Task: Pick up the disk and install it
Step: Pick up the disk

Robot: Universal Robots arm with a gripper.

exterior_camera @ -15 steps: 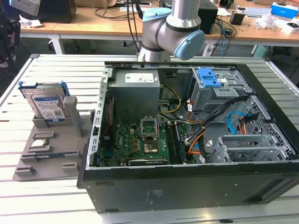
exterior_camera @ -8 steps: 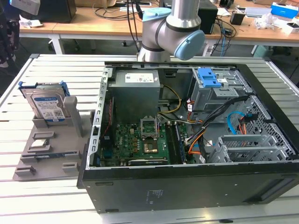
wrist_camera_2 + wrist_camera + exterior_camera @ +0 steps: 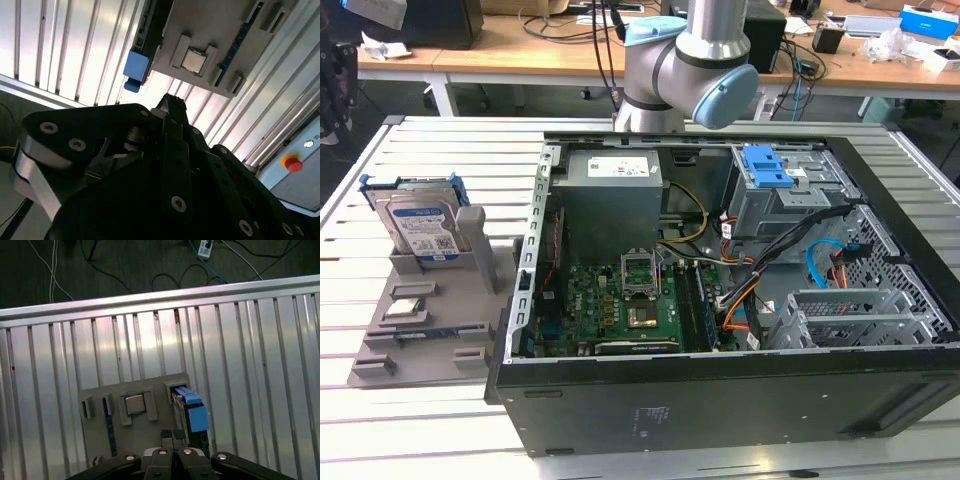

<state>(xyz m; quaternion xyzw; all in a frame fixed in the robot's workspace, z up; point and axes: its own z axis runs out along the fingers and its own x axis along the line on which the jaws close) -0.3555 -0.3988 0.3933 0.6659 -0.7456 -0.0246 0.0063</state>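
The disk [image 3: 420, 225] stands on edge in a grey holder [image 3: 430, 300] on the slatted table, at the exterior view's left. It is silver with a white-and-blue label and a blue bracket. In the first wrist view the disk [image 3: 189, 407] shows edge-on, just beyond my gripper [image 3: 172, 435]. The fingers sit close together with nothing between them, well above the table. In the second wrist view the gripper [image 3: 171, 105] points toward the holder, with the disk's blue bracket [image 3: 136, 65] a little to one side of the tip.
An open computer case [image 3: 720, 390] fills the exterior view's middle and right. Inside it are a blue-latched drive cage [image 3: 775, 170], a grey power supply [image 3: 612, 190] and loose cables. A processor chip [image 3: 134, 404] lies on the holder. A red stop button [image 3: 292, 163] sits beside the table.
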